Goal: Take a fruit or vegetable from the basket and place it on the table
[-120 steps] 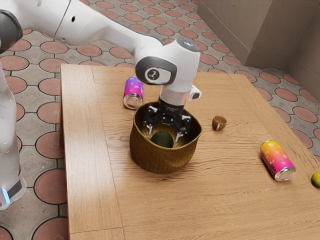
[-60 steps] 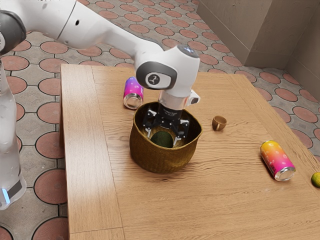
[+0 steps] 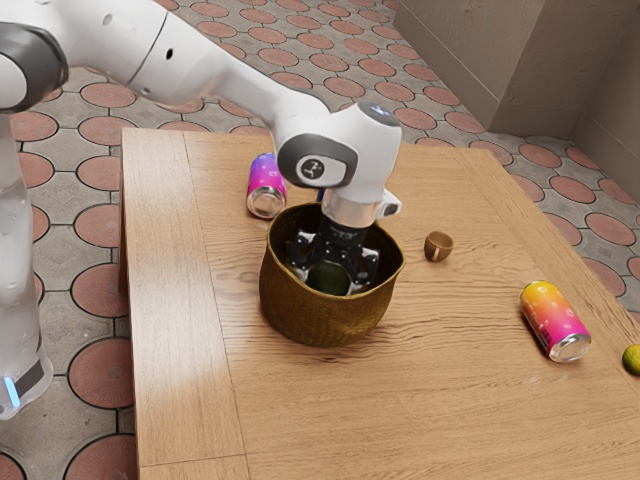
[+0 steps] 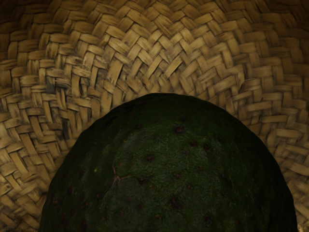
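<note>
In the exterior view, the step in hand looks to be settling the pincer (image 3: 329,276) around the avocado (image 3: 328,279) in the woven basket (image 3: 325,315). To do it well, lower straight down until the finger pads reach the fruit's widest part, keeping both fingers clear of the basket's wall, then close slowly and evenly so that the round skin does not squirt out or roll. A light test lift would show whether the hold is sound; after that, rise upright until fruit and fingertips clear the rim, and only then travel to the counter (image 3: 420,400), setting down gently, apart from the small cup (image 3: 438,246). The pincer is inside the basket, released, its fingers spread wide with the avocado low between them; I cannot tell whether either one touches it.

In the wrist view, the avocado looms large just under the hand, with the basket's weave around its upper curve. It seems close enough to grasp after little or no further lowering. Its rounded top would make a shallow pinch slip, so the fingers should bite well down its sides.
</note>
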### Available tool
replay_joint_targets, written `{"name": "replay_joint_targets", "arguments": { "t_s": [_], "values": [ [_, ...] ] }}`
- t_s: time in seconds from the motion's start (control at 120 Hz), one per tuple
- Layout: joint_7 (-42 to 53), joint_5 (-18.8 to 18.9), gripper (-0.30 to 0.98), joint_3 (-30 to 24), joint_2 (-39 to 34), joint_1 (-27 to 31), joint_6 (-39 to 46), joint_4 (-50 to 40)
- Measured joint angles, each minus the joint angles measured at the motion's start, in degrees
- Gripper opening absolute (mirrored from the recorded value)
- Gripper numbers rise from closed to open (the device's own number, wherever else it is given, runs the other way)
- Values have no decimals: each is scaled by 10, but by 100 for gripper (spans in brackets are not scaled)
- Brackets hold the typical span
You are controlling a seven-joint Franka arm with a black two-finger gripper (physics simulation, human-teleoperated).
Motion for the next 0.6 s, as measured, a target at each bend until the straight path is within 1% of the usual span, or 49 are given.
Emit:
{"name": "replay_joint_targets", "arguments": {
  "t_s": [0.1, 0.208, 0.292, 0.367, 0.425, 0.475, 0.533, 0.6],
  "values": [
    [4, 1, 33, -4, -21, -1, -5, 2],
    [8, 2, 26, -6, -62, -3, -23, 11],
    [12, 2, 27, -15, -85, -2, -53, 56],
    [15, 3, 28, -35, -116, -3, -83, 79],
    [18, 3, 28, -59, -140, -3, -102, 85],
    [19, 2, 27, -91, -155, -3, -117, 92],
    [21, 1, 27, -132, -161, -3, -132, 106],
    [24, 0, 27, -166, -159, -5, -144, 119]
  ]
}}
